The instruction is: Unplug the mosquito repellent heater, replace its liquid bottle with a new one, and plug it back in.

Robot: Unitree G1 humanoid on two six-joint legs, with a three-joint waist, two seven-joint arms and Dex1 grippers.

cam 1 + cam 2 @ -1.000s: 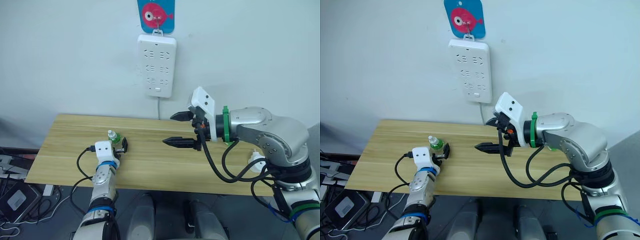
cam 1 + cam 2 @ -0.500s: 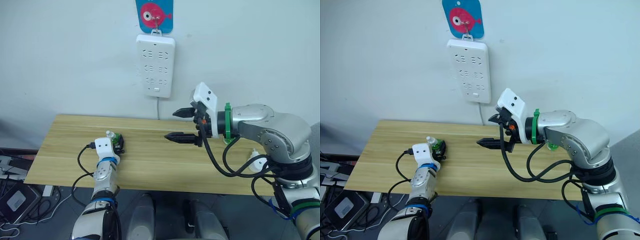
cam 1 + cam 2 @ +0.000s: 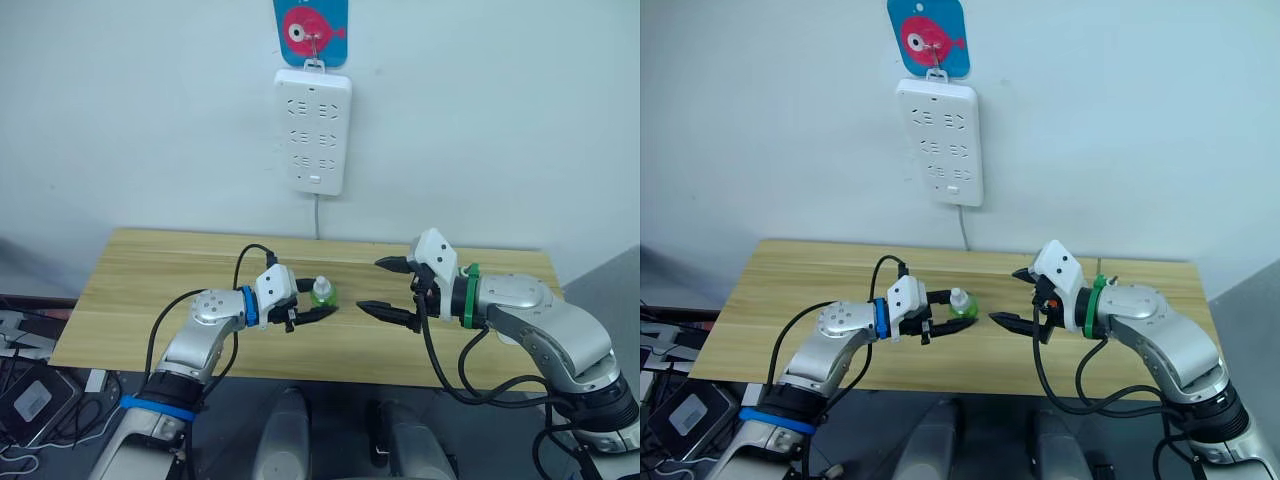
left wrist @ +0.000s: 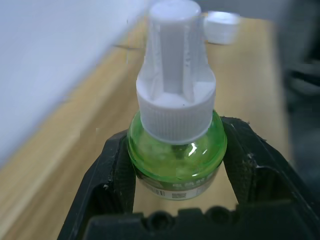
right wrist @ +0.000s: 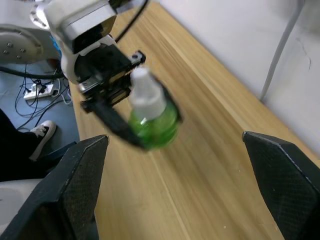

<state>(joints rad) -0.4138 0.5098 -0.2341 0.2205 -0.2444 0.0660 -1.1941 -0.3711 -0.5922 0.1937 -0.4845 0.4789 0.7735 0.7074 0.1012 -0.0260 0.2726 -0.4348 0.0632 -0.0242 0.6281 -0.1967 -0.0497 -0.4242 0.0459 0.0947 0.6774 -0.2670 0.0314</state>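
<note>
A small liquid bottle (image 3: 322,292) with green contents and a white ribbed cap is held upright over the middle of the wooden table (image 3: 130,280). My left gripper (image 3: 319,303) is shut on its green body (image 4: 175,152), one black finger on each side. A short way right of it, my right gripper (image 3: 372,285) stands open and empty, fingertips pointing at the bottle (image 5: 150,117). In the left wrist view the mosquito repellent heater (image 4: 222,26), a small white rounded piece, lies on the wood beyond the bottle.
A long white power strip (image 3: 319,130) hangs on the wall above the table's back edge, under a blue hook with a red fish (image 3: 310,28); its cord drops behind the table. Cables and a power brick (image 3: 30,400) lie on the floor at the left.
My left gripper closed on the bottle at the table's left and carried it right to the middle. My right gripper dropped lower and drew back to the right, still open.
</note>
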